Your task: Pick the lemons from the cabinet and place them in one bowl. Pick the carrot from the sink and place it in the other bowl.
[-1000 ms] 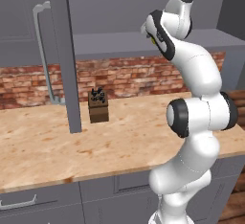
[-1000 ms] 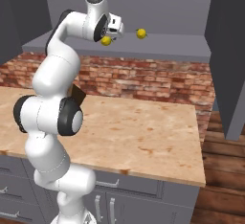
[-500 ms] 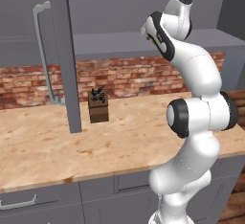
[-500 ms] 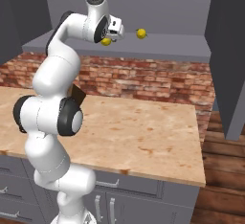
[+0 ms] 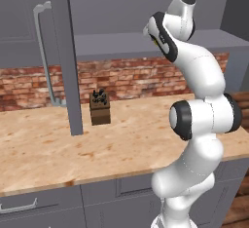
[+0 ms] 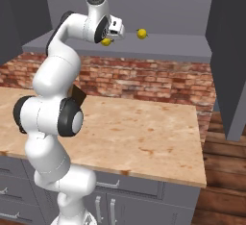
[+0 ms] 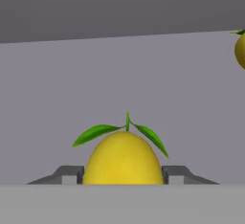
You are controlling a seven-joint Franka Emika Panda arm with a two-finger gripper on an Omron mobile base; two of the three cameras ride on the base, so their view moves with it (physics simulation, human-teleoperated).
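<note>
On the grey shelf of the open cabinet (image 6: 182, 51) lie two yellow lemons. The nearer lemon (image 7: 123, 156), with green leaves on top, sits between my gripper's (image 7: 123, 174) two fingertips, and both pads press its sides. From the right base view, that lemon (image 6: 106, 42) is at the hand, still resting on the shelf. The second lemon (image 6: 141, 33) lies a little further right, apart from the hand, and it shows at the right edge in the hand view (image 7: 240, 50). The bowls, carrot and sink are out of view.
A dark knife block (image 5: 99, 107) stands on the wooden counter (image 6: 144, 128) below the shelf. One open cabinet door (image 5: 63, 51) with a long silver handle (image 5: 44, 51) hangs at the left, another door (image 6: 230, 56) at the right. A brick wall backs the counter.
The fingers have closed in onto the nearer lemon. The arm and both lemons have stayed where they were.
</note>
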